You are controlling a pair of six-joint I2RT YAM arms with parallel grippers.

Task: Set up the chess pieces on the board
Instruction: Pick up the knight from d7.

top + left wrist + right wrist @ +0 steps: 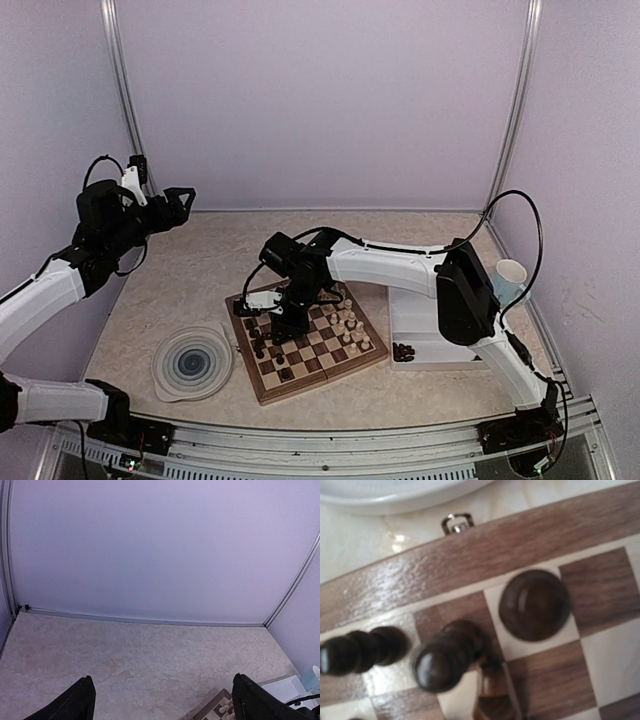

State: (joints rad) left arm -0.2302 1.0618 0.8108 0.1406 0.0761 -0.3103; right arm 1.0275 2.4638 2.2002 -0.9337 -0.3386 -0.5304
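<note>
My right pincer (289, 318) hangs low over the board's (320, 372) left side, among dark pieces (535, 605); I cannot tell whether its jaws grip one. My left pincer (162, 702) stands wide, raised well apart. The tray (432, 322) holds a cluster (403, 351) of dark pieces.

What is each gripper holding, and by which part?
Left gripper is open and empty. Right gripper hangs over dark pieces on the board; a hold cannot be told.
</note>
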